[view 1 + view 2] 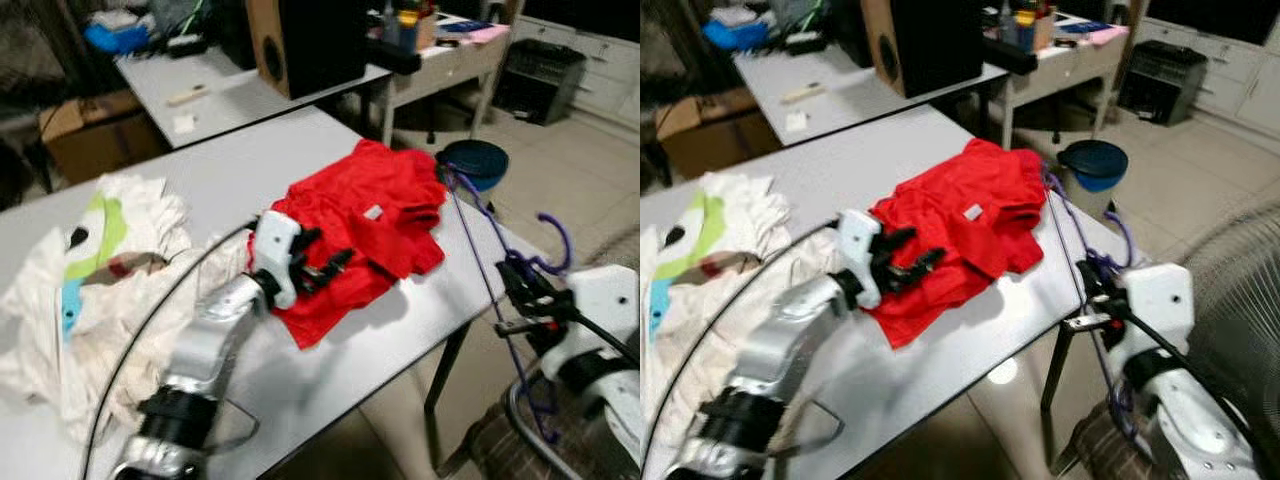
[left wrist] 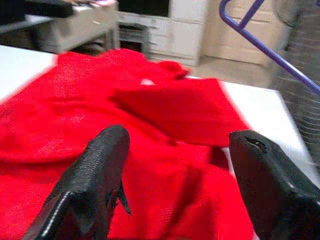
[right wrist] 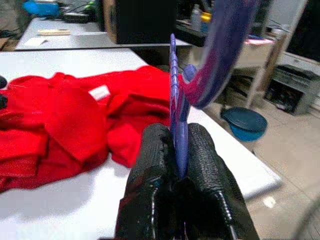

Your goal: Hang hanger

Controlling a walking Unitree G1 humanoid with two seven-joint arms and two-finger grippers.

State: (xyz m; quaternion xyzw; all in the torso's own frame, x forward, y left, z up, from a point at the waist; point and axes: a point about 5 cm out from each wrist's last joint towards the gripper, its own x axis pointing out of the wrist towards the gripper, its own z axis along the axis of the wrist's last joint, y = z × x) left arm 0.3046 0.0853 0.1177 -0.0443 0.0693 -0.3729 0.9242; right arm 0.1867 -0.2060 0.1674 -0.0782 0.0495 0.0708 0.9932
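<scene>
Right hand [image 3: 179,150] pinches purple hanger [image 1: 497,262]; left hand [image 1: 322,262] spread over red shirt [image 1: 365,215].

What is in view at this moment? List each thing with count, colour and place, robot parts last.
red garment: 1, red, crumpled on the near table towards its right edge
white garment: 1, white with green and blue print, heaped on the near table's left part
near table: 1, light grey, directly before the robot
hanger: 1, purple, off the table's right edge, one end reaching towards the red garment
speaker: 1, black with wooden side, on the far table
bucket: 1, blue, on the floor beyond the near table
cardboard box: 1, brown, far left
fan: 1, wire grille, far right
left gripper: 1, black fingers open over the red garment
right gripper: 1, black fingers shut on the hanger
</scene>
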